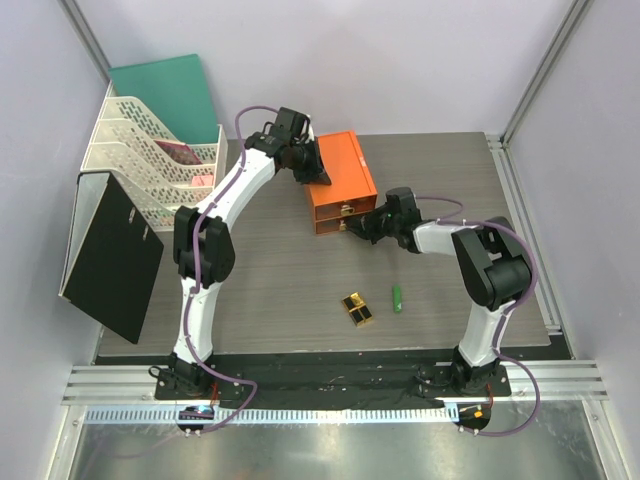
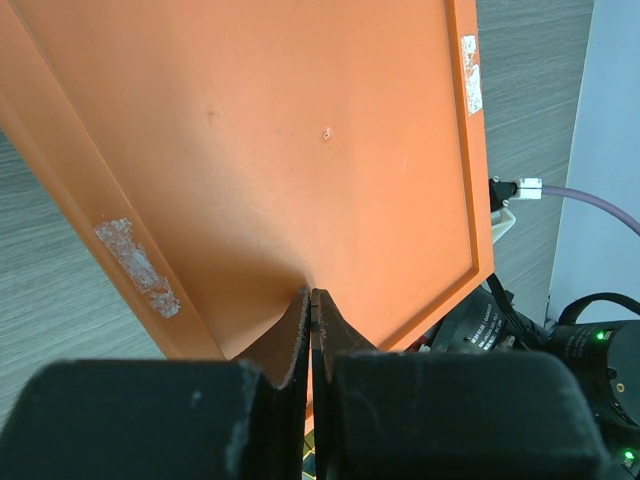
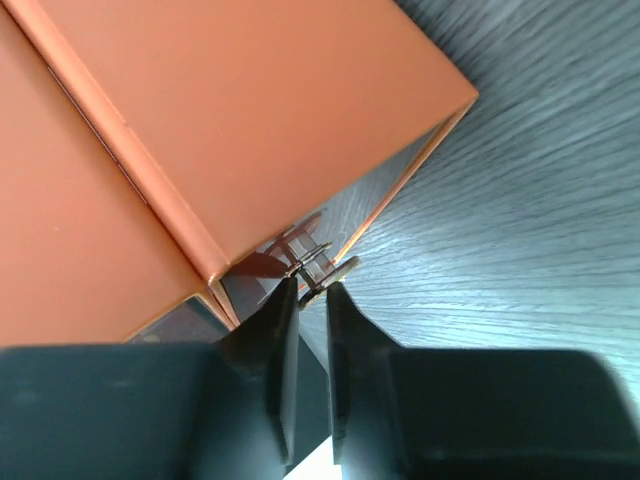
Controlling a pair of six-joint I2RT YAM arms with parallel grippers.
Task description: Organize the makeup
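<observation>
Two black-and-gold lipstick cases [image 1: 357, 308] lie side by side on the table in front of the arms, and a small green tube [image 1: 397, 298] lies just to their right. Neither gripper touches them. The orange drawer box [image 1: 340, 180] stands further back. My left gripper [image 1: 312, 168] is shut with nothing in it, its tips [image 2: 311, 296] pressed on the box's orange top [image 2: 300, 130]. My right gripper [image 1: 353, 226] is at the box's front, its jaws [image 3: 312, 287] closed around the small metal drawer handle [image 3: 328, 268].
A white tiered file tray [image 1: 150, 160] with a pink item [image 1: 180, 152] stands at the back left. Behind it leans a green folder [image 1: 170, 90], and in front of it a black board [image 1: 115, 260]. Metal frame posts rise at the right.
</observation>
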